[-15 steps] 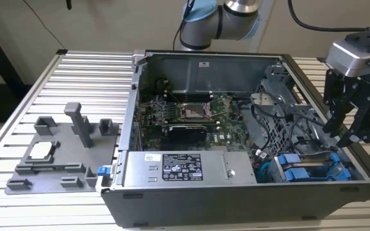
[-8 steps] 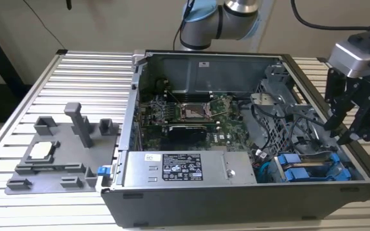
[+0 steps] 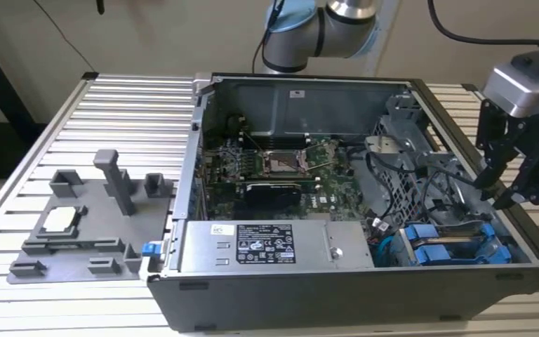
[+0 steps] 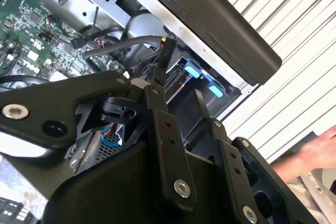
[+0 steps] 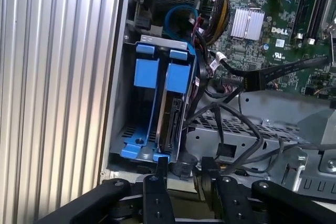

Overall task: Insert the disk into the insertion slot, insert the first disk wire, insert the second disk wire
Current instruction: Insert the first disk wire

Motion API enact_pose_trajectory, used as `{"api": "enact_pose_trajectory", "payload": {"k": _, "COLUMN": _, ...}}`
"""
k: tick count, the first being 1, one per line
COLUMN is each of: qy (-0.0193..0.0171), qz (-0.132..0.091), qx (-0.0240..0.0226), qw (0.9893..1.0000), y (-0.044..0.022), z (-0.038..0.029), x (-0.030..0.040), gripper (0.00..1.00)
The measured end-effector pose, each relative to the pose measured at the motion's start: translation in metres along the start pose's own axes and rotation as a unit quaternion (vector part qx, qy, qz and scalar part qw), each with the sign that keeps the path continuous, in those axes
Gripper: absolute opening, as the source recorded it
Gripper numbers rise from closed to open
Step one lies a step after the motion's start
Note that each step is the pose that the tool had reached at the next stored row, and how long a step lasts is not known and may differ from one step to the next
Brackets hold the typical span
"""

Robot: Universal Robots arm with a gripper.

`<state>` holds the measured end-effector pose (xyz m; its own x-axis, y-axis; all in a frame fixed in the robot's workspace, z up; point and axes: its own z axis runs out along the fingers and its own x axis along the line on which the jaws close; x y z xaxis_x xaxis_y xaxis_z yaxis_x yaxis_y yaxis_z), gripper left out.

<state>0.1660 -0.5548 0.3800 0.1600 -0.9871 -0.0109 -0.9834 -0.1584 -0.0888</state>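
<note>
Silver-grey disk (image 5: 172,119), blue plastic carrier, seated in grey sheet-metal slot (image 5: 117,114): judged rigid, fragile; best gripped by end tabs (image 5: 177,73). Black claw (image 5: 184,162) released, empty.

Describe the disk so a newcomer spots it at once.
In the open computer case, the corner at the exterior view's right, beside the stickered power-supply box, holds the drive cage. The disk stands edge-on inside, grey within its blue frame; the neighbouring blue carrier looks empty.

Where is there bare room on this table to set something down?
The ribbed table is bare behind the grey fixture plate, on the exterior view's left of the computer case. Crowded: the case corner with blue drive carriers and cables, near the open gripper.
</note>
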Motion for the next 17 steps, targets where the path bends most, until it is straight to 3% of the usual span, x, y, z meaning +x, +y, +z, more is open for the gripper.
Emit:
{"api": "enact_pose_trajectory", "payload": {"k": 10, "qy": -0.0046, "qz": -0.002, "qx": 0.0029, "qw": 1.0000, "y": -0.0104, "z": 0.0060, "x": -0.0046, "gripper": 0.39}}
{"api": "enact_pose_trajectory", "payload": {"k": 17, "qy": -0.0050, "qz": -0.004, "qx": 0.0030, "qw": 1.0000, "y": -0.0160, "z": 0.0090, "x": -0.0141, "gripper": 0.39}}
